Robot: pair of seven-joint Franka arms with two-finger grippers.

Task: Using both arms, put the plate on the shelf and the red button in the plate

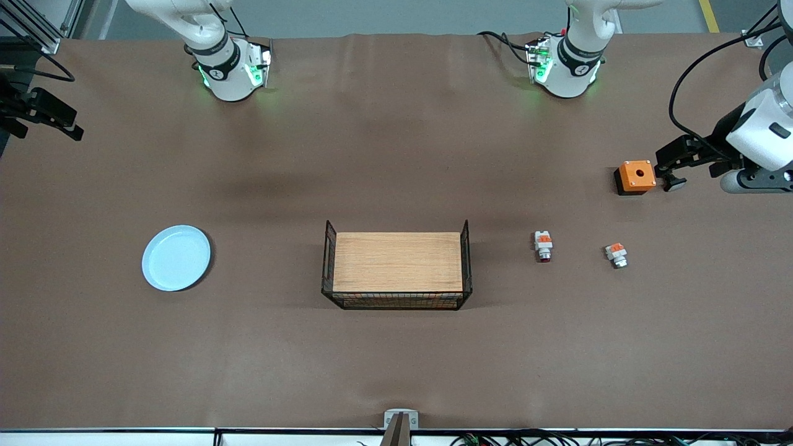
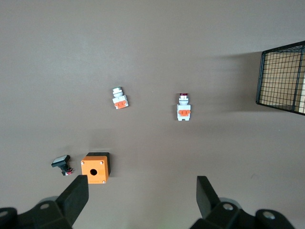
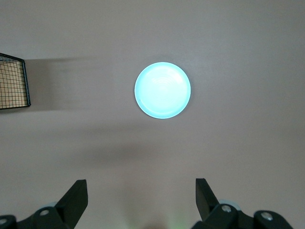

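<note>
The pale blue plate [image 1: 176, 257] lies flat on the brown table toward the right arm's end; it also shows in the right wrist view [image 3: 162, 90]. The red button [image 1: 543, 246] lies on its side between the wire basket and the left arm's end, red cap toward the front camera; it also shows in the left wrist view [image 2: 183, 108]. My left gripper [image 2: 142, 180] is open and empty, high over the table near the orange cube. My right gripper [image 3: 140, 182] is open and empty, high over bare table beside the plate. Both grippers show in the front view.
A black wire basket [image 1: 396, 301] with a wooden floor stands mid-table. A similar white-and-orange part without a red tip [image 1: 616, 254], an orange cube with a hole [image 1: 636, 176] and a small black part [image 1: 674, 183] lie toward the left arm's end. White-and-black equipment [image 1: 759, 139] hangs there.
</note>
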